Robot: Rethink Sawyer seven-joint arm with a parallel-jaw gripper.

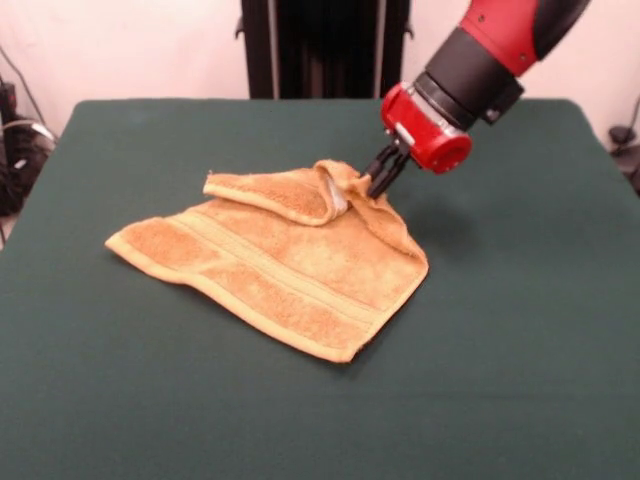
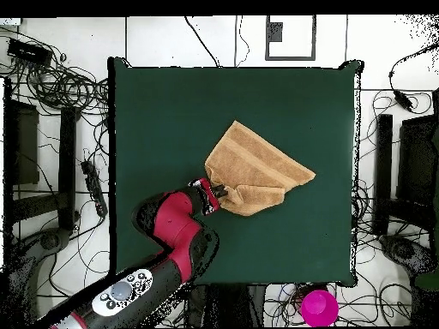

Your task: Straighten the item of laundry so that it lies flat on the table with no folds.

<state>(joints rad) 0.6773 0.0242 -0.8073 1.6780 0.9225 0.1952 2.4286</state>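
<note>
One towel [image 1: 280,270] on the table [image 1: 520,330], one corner folded over, pinched by the fingers [image 1: 380,180].

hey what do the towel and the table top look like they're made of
The towel looks like golden-tan terry cloth: nubby looped pile with flatter woven bands across it. The table appears covered in dark green felt-like fabric, matte with no shine, though the weave can't be made out.

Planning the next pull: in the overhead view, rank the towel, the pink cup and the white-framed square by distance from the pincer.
1. The towel: touching the pincer at its folded edge, mid-table.
2. The pink cup: off the table, at the picture's bottom edge.
3. The white-framed square: beyond the table's opposite side, at the top.
</note>
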